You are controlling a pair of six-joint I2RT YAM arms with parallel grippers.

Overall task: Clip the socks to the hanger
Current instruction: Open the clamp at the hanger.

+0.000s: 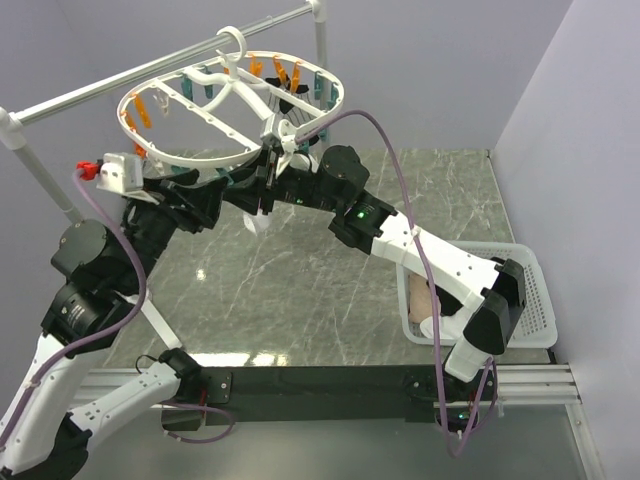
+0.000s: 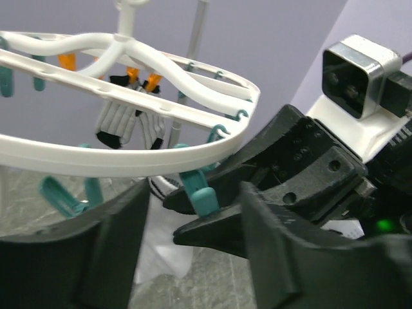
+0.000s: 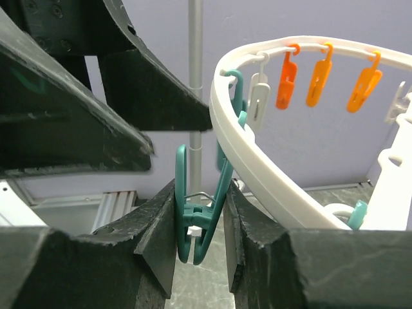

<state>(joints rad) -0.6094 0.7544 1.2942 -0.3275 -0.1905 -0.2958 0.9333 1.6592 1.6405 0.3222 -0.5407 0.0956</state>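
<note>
Hanger (image 2: 116, 161): hung from rail (image 1: 70, 97).
Right gripper (image 3: 199, 238): clamped on teal clip (image 3: 222, 187) at hanger's near rim.
Left gripper (image 2: 193, 215): fingers apart, under that rim.
Striped sock (image 2: 122, 125): clipped at hanger's far side.
White sock (image 2: 161, 248): below near rim.

No legible txt, labels, brand marks or nos. in any of the 3 views.
</note>
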